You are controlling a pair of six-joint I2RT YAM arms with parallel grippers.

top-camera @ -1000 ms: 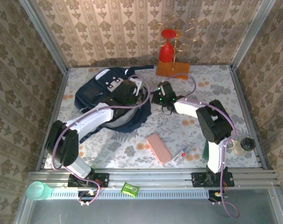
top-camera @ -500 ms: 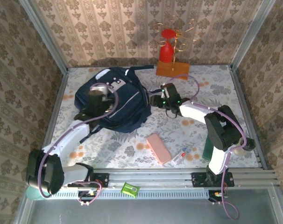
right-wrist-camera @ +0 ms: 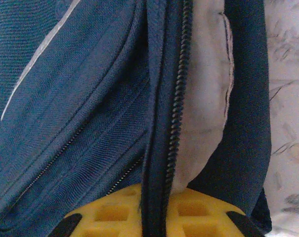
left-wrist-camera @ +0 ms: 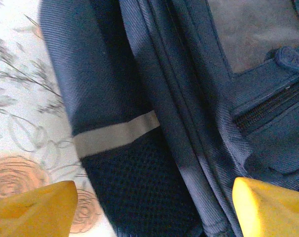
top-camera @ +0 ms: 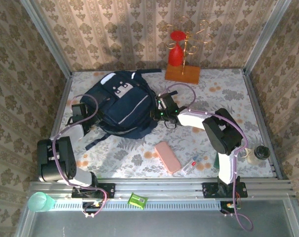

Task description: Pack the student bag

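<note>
Top external: I've got the student bag (top-camera: 121, 101) lying flat on the far-left part of the table (top-camera: 228, 94), grey-white patch up, dark straps trailing toward the near left. The left gripper (top-camera: 80, 109) is at the bag's left edge and the right gripper (top-camera: 158, 107) at its right edge.

Left wrist feed: I see yellow fingers (left-wrist-camera: 36, 210) wide apart and clamped on nothing. Navy fabric, a pale stripe (left-wrist-camera: 115, 133) and dark mesh lie between them.

Right wrist feed: I see yellow fingers (right-wrist-camera: 105, 215) drawn together on the bag's zipper edge (right-wrist-camera: 176, 113), which runs up from between them. Pale lining shows just beside the zipper.

Rest of the table, from the top view:
- Pink case (top-camera: 168, 157) near front centre, with a pen-like item (top-camera: 191, 164) just beside it on the right.
- Red vase shape (top-camera: 176, 52) on a wooden block (top-camera: 182, 75) at the far edge.
- Small jar (top-camera: 260, 153) at the right edge.
- Green item (top-camera: 137, 200) and teal cup (top-camera: 39, 201) on the front rail.
</note>
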